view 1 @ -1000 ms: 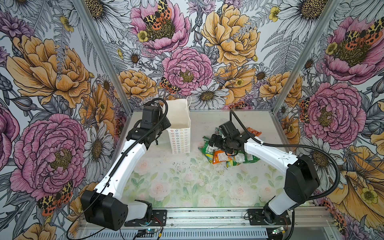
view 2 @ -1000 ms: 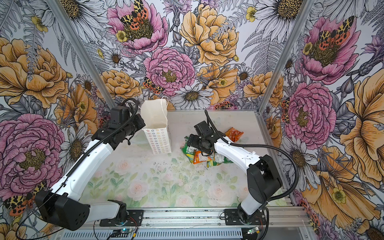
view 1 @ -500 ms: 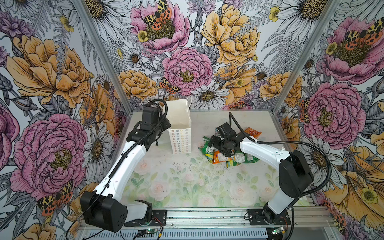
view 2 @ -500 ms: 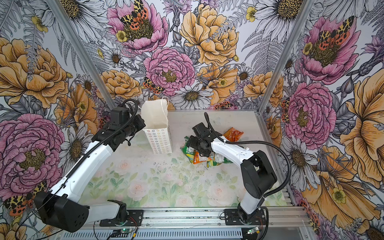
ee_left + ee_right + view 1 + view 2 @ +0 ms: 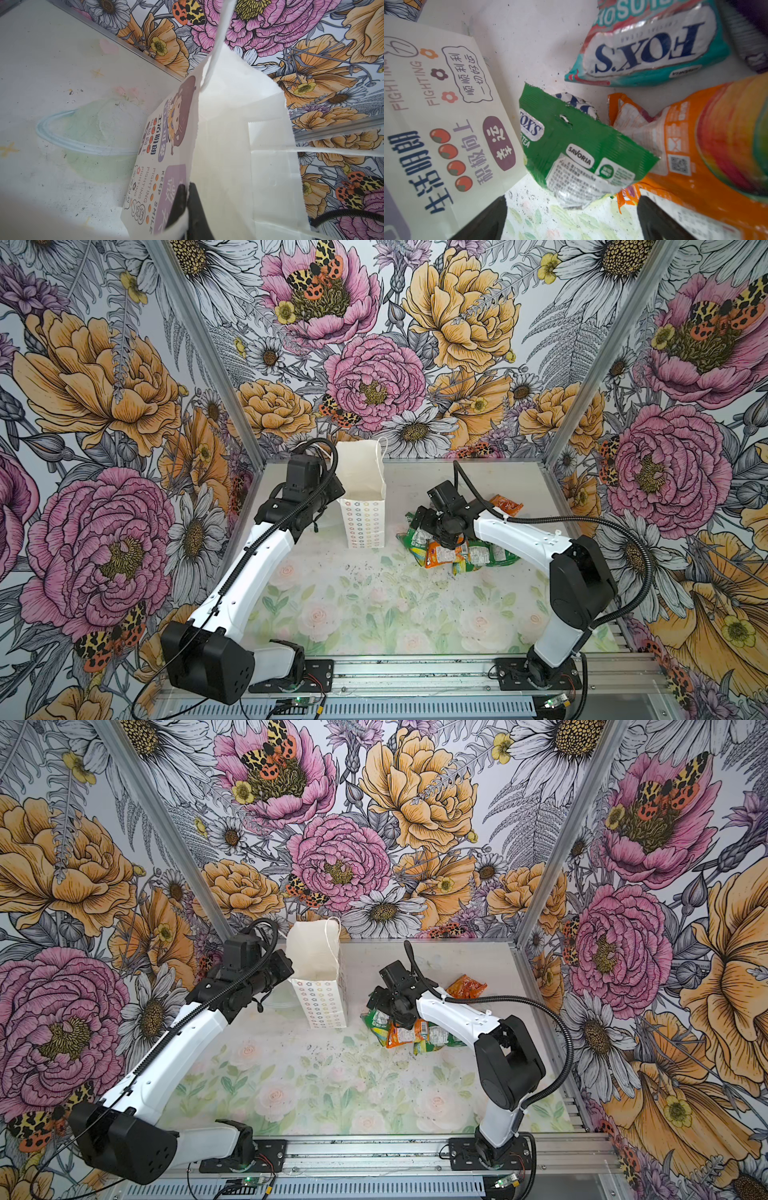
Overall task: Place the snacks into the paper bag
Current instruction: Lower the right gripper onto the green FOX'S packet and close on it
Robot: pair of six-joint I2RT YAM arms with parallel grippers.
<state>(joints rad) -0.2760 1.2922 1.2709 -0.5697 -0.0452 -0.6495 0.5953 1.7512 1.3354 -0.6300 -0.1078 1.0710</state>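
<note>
The paper bag (image 5: pixel 362 510) is standing upright near the back of the table (image 5: pixel 374 614), and its mouth is facing up and open. The left gripper (image 5: pixel 188 200) is squeezing tight on the bag's top edge, with one finger inside and one outside, so it is holding the bag steady. The snacks (image 5: pixel 455 556) are lying in a heap on the table just beside the bag. One small orange packet (image 5: pixel 505 504) is lying a little apart, behind the heap. The right gripper (image 5: pixel 571 218) is hanging low over the heap with its jaws spread wide apart, and it is holding nothing. Right under it a green packet (image 5: pixel 583 149) is sticking up, and a teal packet (image 5: pixel 648 47) and a big orange packet (image 5: pixel 708 141) are lying next to it. No snack is showing inside the bag in either top view, so I am guessing the job is only starting. Every packet I can see is waiting on the table, and the green one is looking like the next to go.
</note>
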